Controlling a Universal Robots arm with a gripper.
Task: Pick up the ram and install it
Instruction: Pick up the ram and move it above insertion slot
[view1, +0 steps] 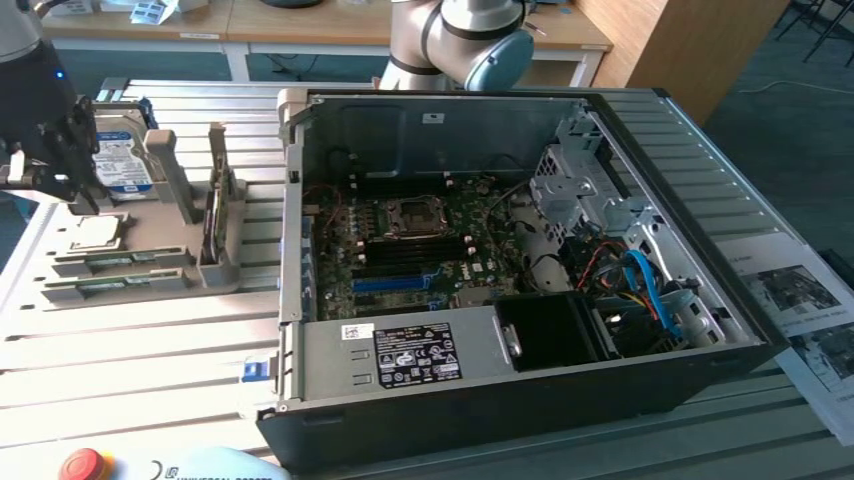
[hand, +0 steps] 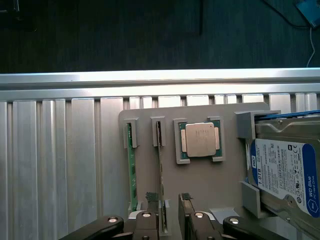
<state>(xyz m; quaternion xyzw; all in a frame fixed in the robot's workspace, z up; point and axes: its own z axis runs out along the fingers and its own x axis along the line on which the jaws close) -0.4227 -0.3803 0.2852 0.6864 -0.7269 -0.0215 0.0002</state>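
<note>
Ram (hand: 160, 165): green stick, stood on edge in a slot of the grey holder (hand: 200, 185), between a second ram stick (hand: 131, 170) and the processor (hand: 200, 140); a hard drive (hand: 285, 175) is racked beyond the processor. Gripper (hand: 169, 196): jaws are part open and nothing is gripped; the ram is straddled by the fingertips (hand: 151, 196), contact not discernible. Holder is set on the slatted table (hand: 50, 165), at the exterior view's left of the open computer case (view1: 467, 420).
</note>
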